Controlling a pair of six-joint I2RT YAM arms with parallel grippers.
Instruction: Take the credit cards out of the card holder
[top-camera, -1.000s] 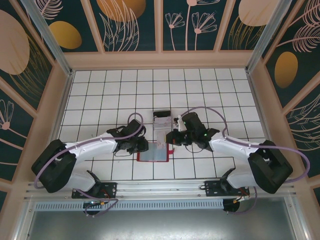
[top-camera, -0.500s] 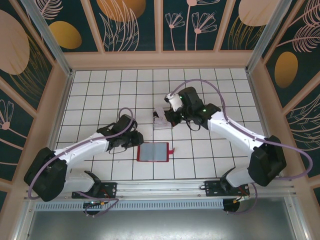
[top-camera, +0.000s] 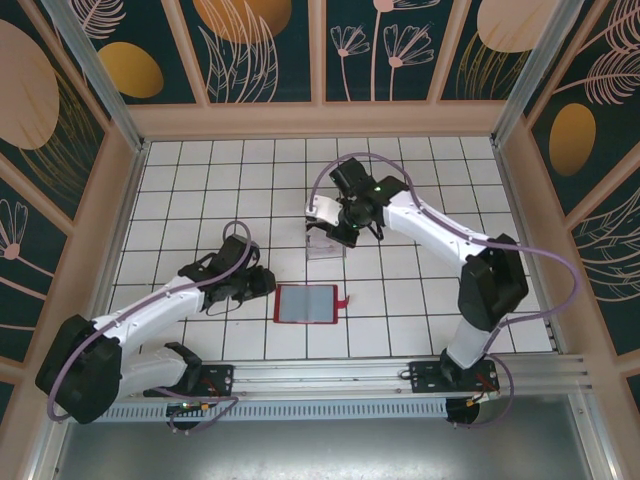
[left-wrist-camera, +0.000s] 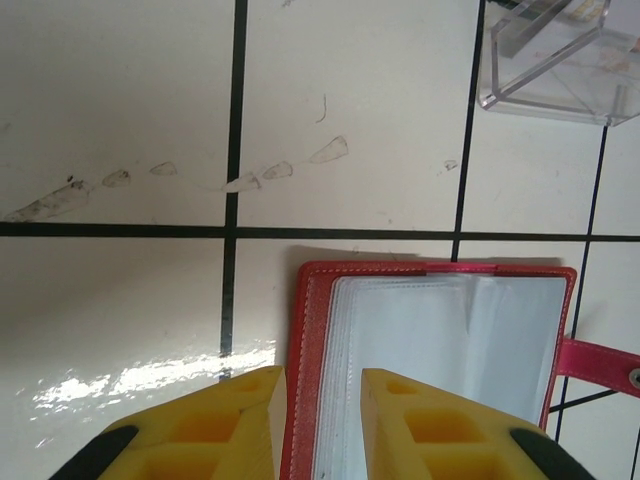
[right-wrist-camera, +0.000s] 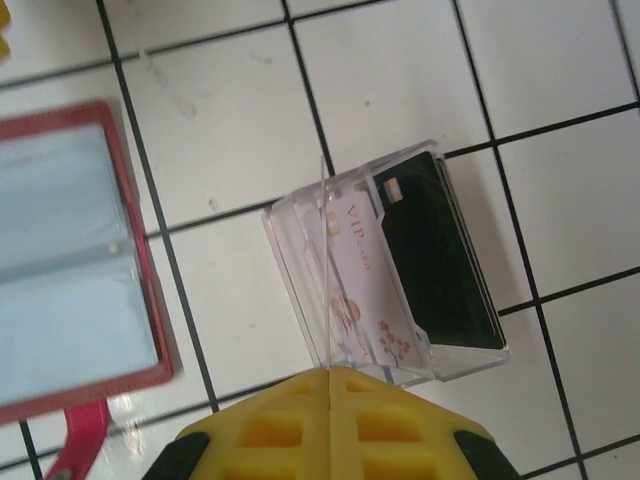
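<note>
Right gripper (right-wrist-camera: 327, 372) closed on a pale card (top-camera: 324, 211), above the clear box (right-wrist-camera: 288, 240). Left gripper (left-wrist-camera: 322, 388) slightly open, empty, over the left edge of the red wallet (left-wrist-camera: 440, 330).

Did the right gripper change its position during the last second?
Yes. The right gripper moved away from the card holder, which lies unmoved, toward the far wall, and now hangs over the clear box.

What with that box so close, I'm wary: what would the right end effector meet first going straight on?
Probably the transparent box: the shut right end effector points at it, and the edge-on credit card it pinches would reach it first. Depth is unclear.
</note>
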